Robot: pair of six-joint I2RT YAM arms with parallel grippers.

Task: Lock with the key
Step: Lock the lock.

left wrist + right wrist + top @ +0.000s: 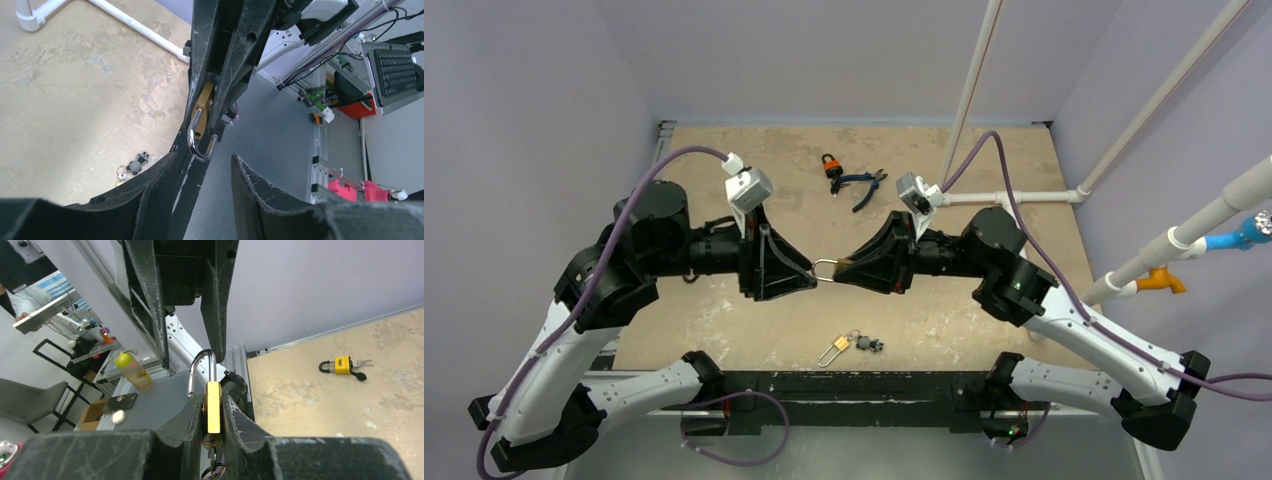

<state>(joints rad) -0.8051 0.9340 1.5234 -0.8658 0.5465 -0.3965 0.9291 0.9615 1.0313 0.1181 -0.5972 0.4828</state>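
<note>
The right gripper [842,270] is clamped on the body of a brass padlock [213,410], held in the air over the middle of the desk [724,315], its shackle [200,371] pointing left. A key ring [212,473] shows under the body, but the key itself is hidden between the fingers. The left gripper [812,274] faces it with jaws apart and empty, the shackle's loop close against one fingertip [172,162]; whether they touch I cannot tell.

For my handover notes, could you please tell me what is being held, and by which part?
The right pincer clamps the brass padlock by its body, shackle sticking out. The left pincer is open, holding nothing.
</note>
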